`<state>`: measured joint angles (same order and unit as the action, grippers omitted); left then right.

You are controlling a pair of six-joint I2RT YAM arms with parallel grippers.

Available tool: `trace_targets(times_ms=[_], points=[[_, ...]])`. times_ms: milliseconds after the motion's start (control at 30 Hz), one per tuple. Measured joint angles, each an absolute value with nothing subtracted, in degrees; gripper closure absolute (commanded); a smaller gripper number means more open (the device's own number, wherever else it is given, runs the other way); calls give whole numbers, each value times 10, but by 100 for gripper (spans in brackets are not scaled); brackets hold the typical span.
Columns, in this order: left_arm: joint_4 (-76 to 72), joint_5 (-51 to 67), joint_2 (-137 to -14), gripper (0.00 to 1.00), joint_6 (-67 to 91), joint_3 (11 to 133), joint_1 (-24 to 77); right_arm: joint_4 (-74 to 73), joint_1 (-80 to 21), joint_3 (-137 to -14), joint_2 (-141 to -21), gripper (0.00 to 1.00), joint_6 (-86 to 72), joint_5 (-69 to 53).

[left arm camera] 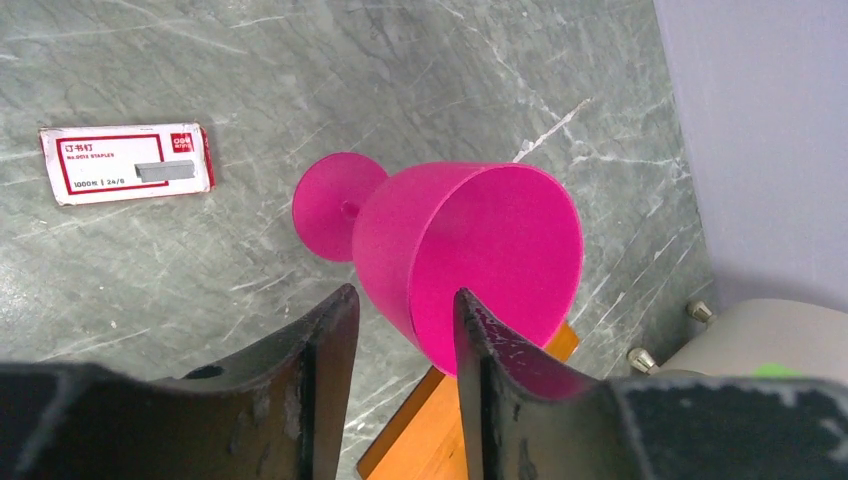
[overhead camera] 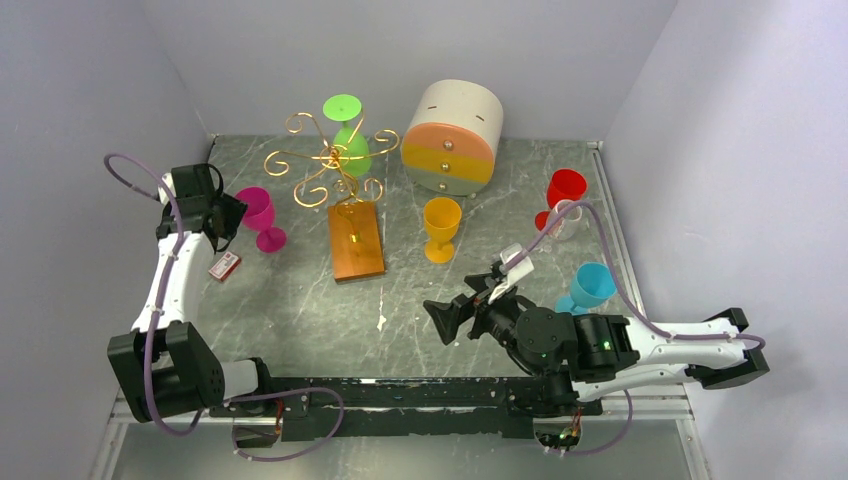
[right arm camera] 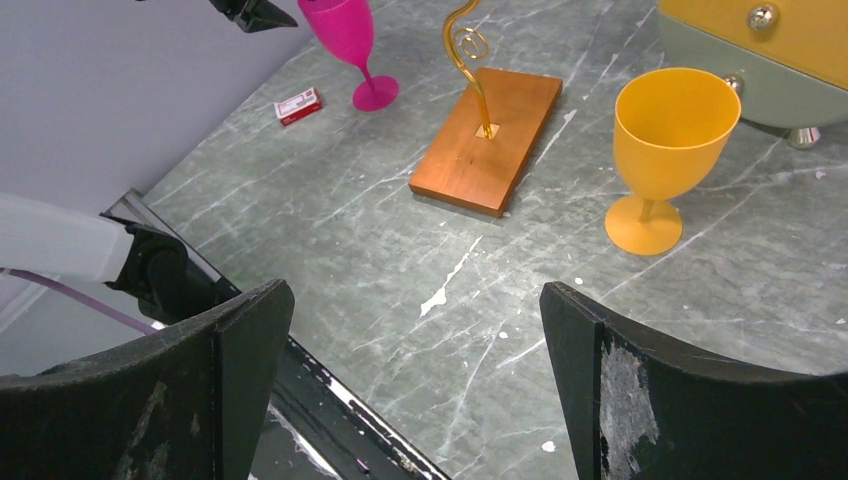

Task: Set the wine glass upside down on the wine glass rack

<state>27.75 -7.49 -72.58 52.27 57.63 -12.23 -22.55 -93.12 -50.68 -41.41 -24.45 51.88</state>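
A pink wine glass stands upright on the marble table at the left, and the left wrist view looks down on its bowl. My left gripper straddles the glass's rim, one finger inside the bowl and the other outside. A gap still shows beside the wall, so the gripper is open. The gold wire wine glass rack rises from its wooden base to the right of the glass. A green glass hangs upside down on the rack. My right gripper hovers open and empty over the near table.
A small red-and-white staples box lies near the left arm. An orange glass stands right of the rack base. The round cream drawer box sits at the back. Red, clear and blue glasses stand on the right.
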Motion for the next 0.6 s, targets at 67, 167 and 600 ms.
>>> trace_targets(times_ms=[67,167,600], points=[[278,-75,-728,62,522,576,-122,-226,-931,-507,-412,0,-244,519],[278,-75,-732,69,518,576,-122,-226,-931,-507,-408,0,-244,519],[278,-75,-734,82,515,574,-123,-231,-931,-507,-420,0,-244,518]])
